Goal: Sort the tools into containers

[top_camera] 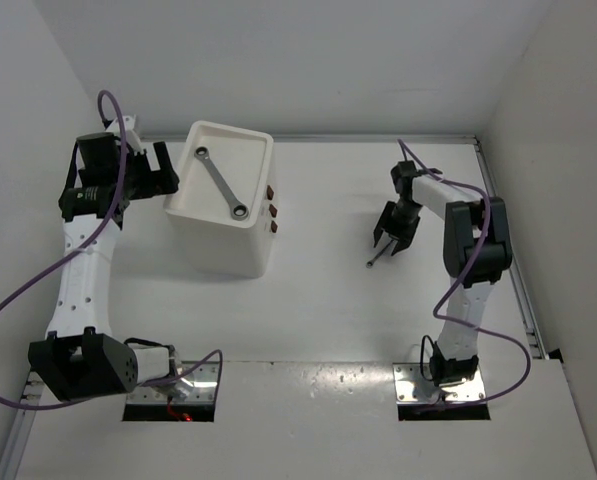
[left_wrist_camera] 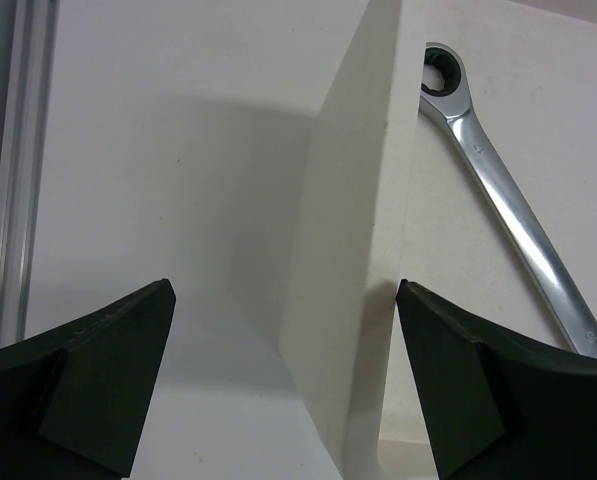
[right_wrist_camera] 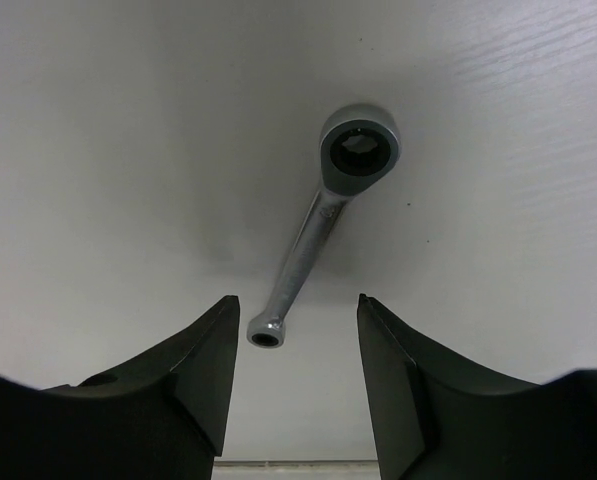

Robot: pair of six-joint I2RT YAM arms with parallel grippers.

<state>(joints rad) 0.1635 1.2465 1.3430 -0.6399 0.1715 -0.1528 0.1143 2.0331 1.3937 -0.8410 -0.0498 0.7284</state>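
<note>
The white box unit (top_camera: pixel 223 235) stands at the left of the table, with a long silver wrench (top_camera: pixel 223 182) lying in its top tray. My left gripper (top_camera: pixel 164 168) is open at the box's left rim. In the left wrist view the box wall (left_wrist_camera: pixel 343 250) stands between the open fingers of my left gripper (left_wrist_camera: pixel 283 380), and the wrench (left_wrist_camera: pixel 508 200) lies to the right. My right gripper (top_camera: pixel 388 240) is open just above a second, smaller silver wrench (top_camera: pixel 378 257) on the table. In the right wrist view that wrench (right_wrist_camera: pixel 313 225) has its small end between the fingers of my right gripper (right_wrist_camera: pixel 298 335). Pliers and screwdrivers are out of view.
Three small red-brown drawer handles (top_camera: pixel 273 211) face right on the box. A metal rail (top_camera: pixel 523 290) runs along the table's right edge, and white walls close in the left, back and right sides.
</note>
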